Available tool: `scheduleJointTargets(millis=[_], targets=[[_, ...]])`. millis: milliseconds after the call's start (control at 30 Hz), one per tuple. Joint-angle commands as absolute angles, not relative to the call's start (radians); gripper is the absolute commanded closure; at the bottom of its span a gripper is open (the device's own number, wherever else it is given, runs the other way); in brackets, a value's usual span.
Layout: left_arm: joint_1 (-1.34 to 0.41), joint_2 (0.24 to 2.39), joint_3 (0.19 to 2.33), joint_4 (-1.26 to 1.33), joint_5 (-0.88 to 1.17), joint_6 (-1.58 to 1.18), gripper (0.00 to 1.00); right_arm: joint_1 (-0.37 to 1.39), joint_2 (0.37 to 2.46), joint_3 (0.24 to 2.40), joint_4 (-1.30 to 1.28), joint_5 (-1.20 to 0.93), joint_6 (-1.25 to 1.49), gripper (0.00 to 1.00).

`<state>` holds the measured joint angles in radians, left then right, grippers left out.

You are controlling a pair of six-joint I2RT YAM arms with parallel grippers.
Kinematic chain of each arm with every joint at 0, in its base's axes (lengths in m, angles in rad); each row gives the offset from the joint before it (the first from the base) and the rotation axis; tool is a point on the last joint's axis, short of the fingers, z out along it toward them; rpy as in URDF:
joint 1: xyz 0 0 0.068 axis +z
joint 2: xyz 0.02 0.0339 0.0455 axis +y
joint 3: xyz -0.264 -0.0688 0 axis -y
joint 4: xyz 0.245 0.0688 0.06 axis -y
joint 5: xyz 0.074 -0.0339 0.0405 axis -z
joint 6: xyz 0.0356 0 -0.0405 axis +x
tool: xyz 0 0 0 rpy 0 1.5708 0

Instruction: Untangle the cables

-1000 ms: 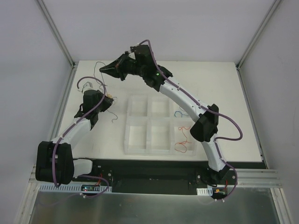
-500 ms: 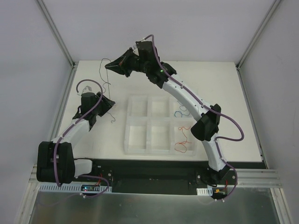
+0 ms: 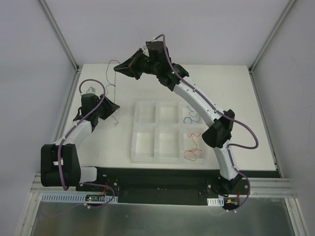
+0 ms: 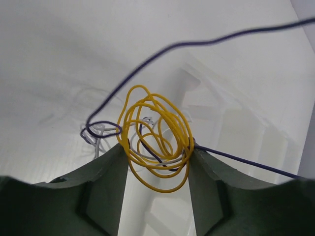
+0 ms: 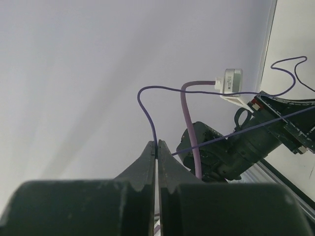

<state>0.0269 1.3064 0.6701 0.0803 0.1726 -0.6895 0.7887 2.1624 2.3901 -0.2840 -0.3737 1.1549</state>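
A coil of yellow cable (image 4: 156,141) is held between the fingers of the left gripper (image 4: 157,157), with the jaws about half open around its loops. A pale grey strand (image 4: 97,142) is caught in the same tangle. A thin purple cable (image 5: 147,105) is pinched at the tips of the right gripper (image 5: 156,145), whose jaws are pressed together on it. From those tips the cable is stretched through the air to the left gripper, where it is threaded through the yellow coil. The two grippers are held well apart above the white tabletop (image 3: 236,93). Beside the left gripper, on the side toward the right arm's base, a white six-compartment tray (image 3: 155,129) is laid flat on the table. A blue cable (image 3: 190,118) and a red cable (image 3: 193,150) are lodged in two of its compartments, in the column furthest from both grippers. The workspace is enclosed by plain pale grey walls (image 3: 197,29), and aluminium posts (image 3: 59,34) are set at the corners.
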Motion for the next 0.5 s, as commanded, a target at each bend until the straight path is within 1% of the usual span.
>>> scheduleJointTargets(millis=[0, 100, 200, 300, 367, 467], targets=[[0.052, 1.320, 0.612, -0.201, 0.277, -0.526, 0.56, 0.750, 1.867, 2.461, 0.032, -0.449, 1.160, 1.00], [0.052, 1.191, 0.583, -0.114, 0.492, -0.538, 0.56, 0.749, 1.824, 2.308, 0.031, -0.486, 1.105, 1.00], [0.052, 1.039, 0.575, -0.124, 0.554, -0.581, 0.59, 0.747, 1.813, 2.194, 0.005, -0.532, 1.008, 1.00], [0.051, 0.925, 0.586, -0.240, 0.544, -0.626, 0.62, 0.744, 1.821, 2.157, -0.145, -0.525, 0.844, 1.00], [0.051, 0.890, 0.584, -0.273, 0.601, -0.649, 0.62, 0.736, 1.844, 2.175, -0.306, -0.488, 0.738, 1.00], [0.052, 0.845, 0.569, -0.330, 0.666, -0.705, 0.61, 0.713, 1.876, 2.180, -0.423, -0.431, 0.608, 1.00]])
